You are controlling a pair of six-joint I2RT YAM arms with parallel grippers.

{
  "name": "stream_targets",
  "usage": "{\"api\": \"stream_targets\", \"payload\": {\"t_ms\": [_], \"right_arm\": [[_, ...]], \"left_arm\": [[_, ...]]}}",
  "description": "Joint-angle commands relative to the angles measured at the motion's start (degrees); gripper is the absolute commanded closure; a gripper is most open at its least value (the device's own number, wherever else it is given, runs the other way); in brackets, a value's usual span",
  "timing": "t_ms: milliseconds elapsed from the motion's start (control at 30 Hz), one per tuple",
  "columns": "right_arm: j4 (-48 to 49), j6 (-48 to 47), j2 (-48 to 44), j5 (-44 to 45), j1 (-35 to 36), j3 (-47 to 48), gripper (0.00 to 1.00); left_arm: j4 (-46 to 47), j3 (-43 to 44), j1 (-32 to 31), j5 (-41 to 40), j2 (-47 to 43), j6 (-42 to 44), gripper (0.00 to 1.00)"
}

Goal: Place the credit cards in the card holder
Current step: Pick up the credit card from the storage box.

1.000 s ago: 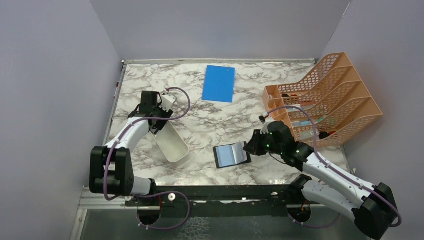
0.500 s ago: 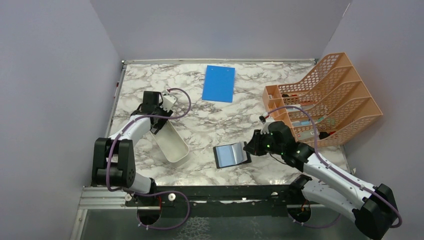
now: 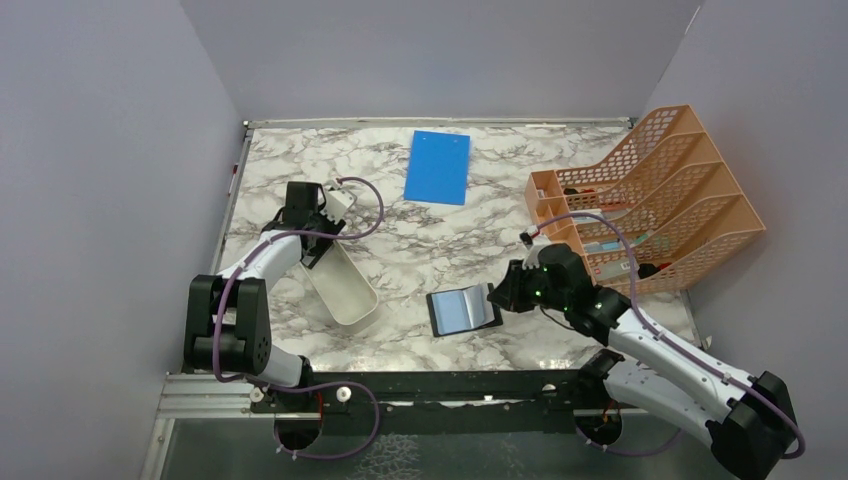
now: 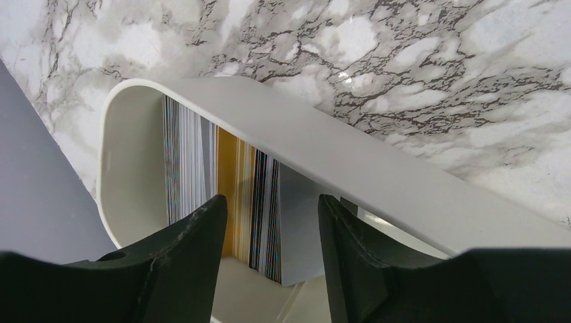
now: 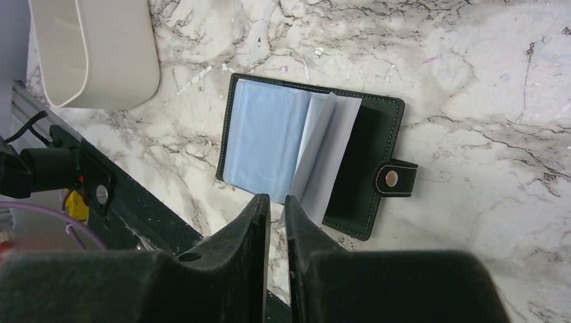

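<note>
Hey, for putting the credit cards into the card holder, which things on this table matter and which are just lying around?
Part of the job:
credit cards, standing on edge in the white tray
card holder, lying open on the table

Just lying about:
blue board
orange mesh rack

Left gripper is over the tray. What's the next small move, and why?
Probably lower the left gripper slightly and close on one card: its jaws stand open above the cards standing on edge in the tray, nothing gripped yet, and the holder already lies open.
</note>
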Motion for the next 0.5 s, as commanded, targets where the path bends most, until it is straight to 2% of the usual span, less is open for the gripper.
{"api": "stream_targets", "payload": {"t_ms": [0,267,467], "right_arm": [[-0.2,-0.9,-1.2,-0.5,-0.2,-0.9,0.80],[-0.3,-1.1,-1.3,-0.6,-0.2,-0.7,0.80],[-0.3,-1.1,-1.5,-0.7,-0.2,-0.5,0.80]], "left_arm": [[0.9,-1.2,0.4,1.5,0.6,1.1,0.44],[-0.8,-2.0,0.4,3.2,0.2,1.6,0.43],[-0.3,-2.0,0.3,1.7,2.4,2.1,0.53]]}}
